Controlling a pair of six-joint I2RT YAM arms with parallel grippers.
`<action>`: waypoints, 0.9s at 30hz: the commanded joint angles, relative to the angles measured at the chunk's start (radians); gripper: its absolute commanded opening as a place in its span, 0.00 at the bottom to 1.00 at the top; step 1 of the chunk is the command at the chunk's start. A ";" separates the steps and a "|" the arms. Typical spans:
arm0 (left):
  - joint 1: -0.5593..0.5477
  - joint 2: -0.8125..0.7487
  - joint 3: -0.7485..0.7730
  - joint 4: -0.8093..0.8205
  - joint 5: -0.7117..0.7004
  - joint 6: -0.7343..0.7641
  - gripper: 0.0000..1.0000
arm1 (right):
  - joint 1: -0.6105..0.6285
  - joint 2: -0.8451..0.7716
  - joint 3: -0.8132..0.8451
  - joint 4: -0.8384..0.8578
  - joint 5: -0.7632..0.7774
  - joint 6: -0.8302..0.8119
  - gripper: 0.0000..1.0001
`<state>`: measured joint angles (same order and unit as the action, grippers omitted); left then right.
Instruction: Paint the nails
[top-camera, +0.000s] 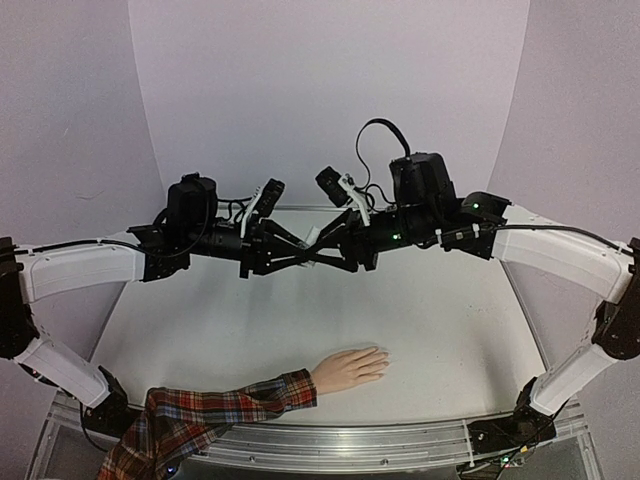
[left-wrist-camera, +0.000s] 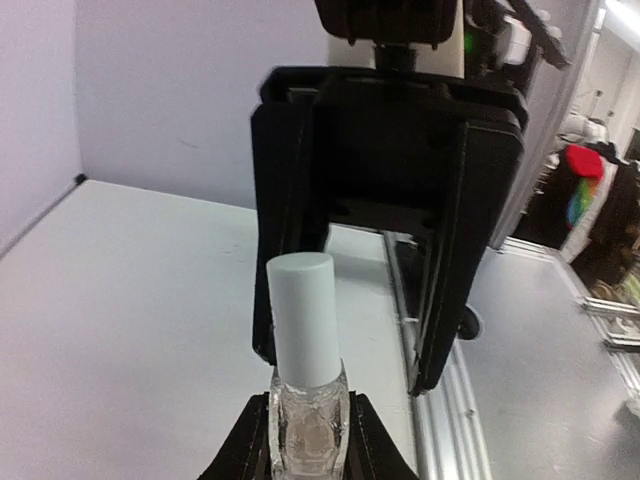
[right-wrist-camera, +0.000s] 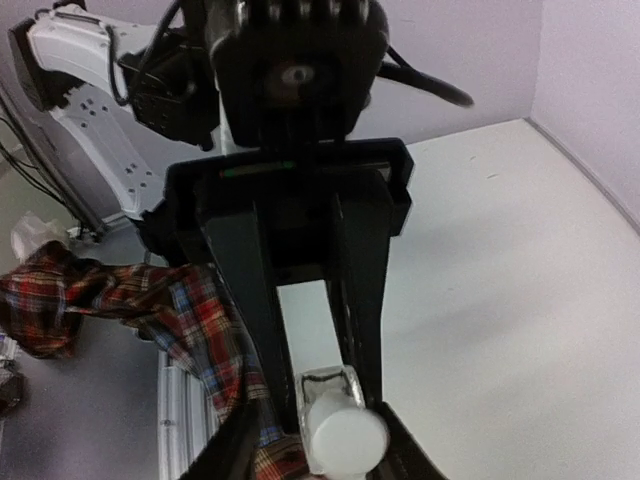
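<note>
Nails (top-camera: 379, 361) rest on table (top-camera: 450, 320); left tool (left-wrist-camera: 308, 447) clamps white-capped bottle (left-wrist-camera: 303, 312).

top view high, near side, down onto table (top-camera: 450, 320), wrist views close, facing each other, apparently sharing the bottle (left-wrist-camera: 305, 370)

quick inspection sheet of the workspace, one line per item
surface: white table, metal rail along its near edge
job's things: mannequin hand lying flat near the front, plaid sleeve; nails too small to judge; bottle with white cap held in mid-air
clutter: nothing seen
grippers: left gripper shut on bottle; right gripper open, facing the cap
cables: black cable looping above the right wrist
surroundings: pale lilac walls
</note>
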<state>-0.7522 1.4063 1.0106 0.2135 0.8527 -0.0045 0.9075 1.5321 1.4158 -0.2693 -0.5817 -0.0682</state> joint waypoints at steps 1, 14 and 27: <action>-0.006 -0.058 0.004 0.079 -0.420 0.068 0.00 | 0.007 -0.032 -0.030 0.034 0.206 0.133 0.50; -0.123 -0.060 -0.082 0.191 -0.782 0.163 0.00 | 0.098 -0.038 -0.068 0.087 0.564 0.091 0.49; -0.127 -0.043 -0.113 0.252 -0.811 0.182 0.00 | 0.101 -0.018 -0.051 0.142 0.581 -0.042 0.48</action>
<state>-0.8726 1.3846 0.8941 0.3839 0.0642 0.1521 1.0050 1.5219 1.3259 -0.1721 -0.0284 -0.0807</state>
